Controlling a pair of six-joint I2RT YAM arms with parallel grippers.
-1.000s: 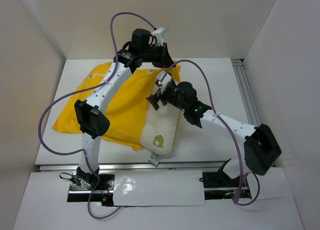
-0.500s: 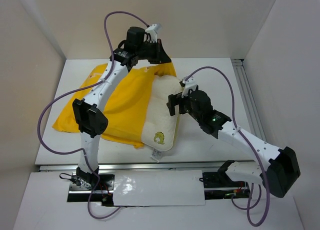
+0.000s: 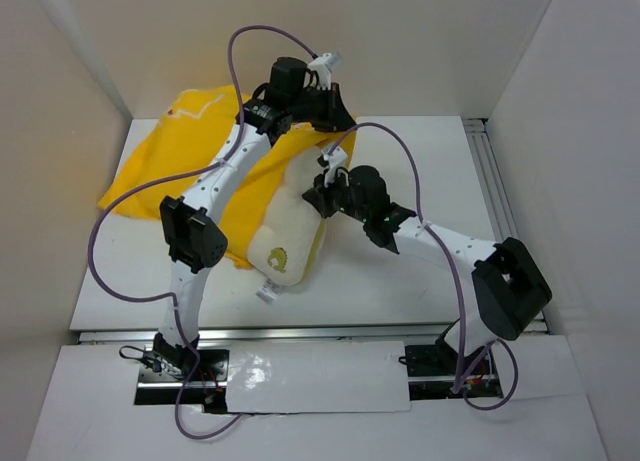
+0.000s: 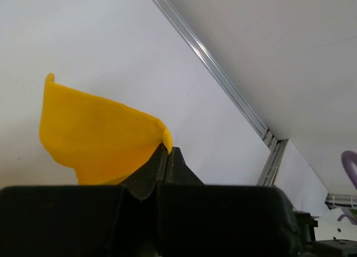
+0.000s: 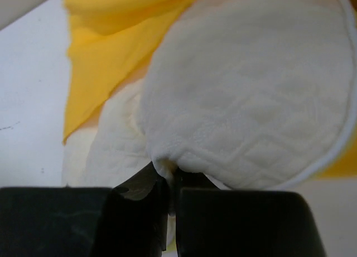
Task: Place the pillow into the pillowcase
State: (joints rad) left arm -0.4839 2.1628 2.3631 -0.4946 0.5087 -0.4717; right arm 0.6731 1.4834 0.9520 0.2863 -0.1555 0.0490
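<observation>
Two pincers are clamped: the left pincer (image 4: 167,152) on a lifted edge of the pillowcase (image 4: 95,134), the right pincer (image 5: 169,176) on an edge of the pillow (image 5: 245,101), which bulges just ahead, touching the yellow fabric, above the surface (image 3: 400,281).

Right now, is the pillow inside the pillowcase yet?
Mostly out. The pillow lies bare along most of its length; the pillowcase reaches only its far end. How deep, cannot tell.
</observation>
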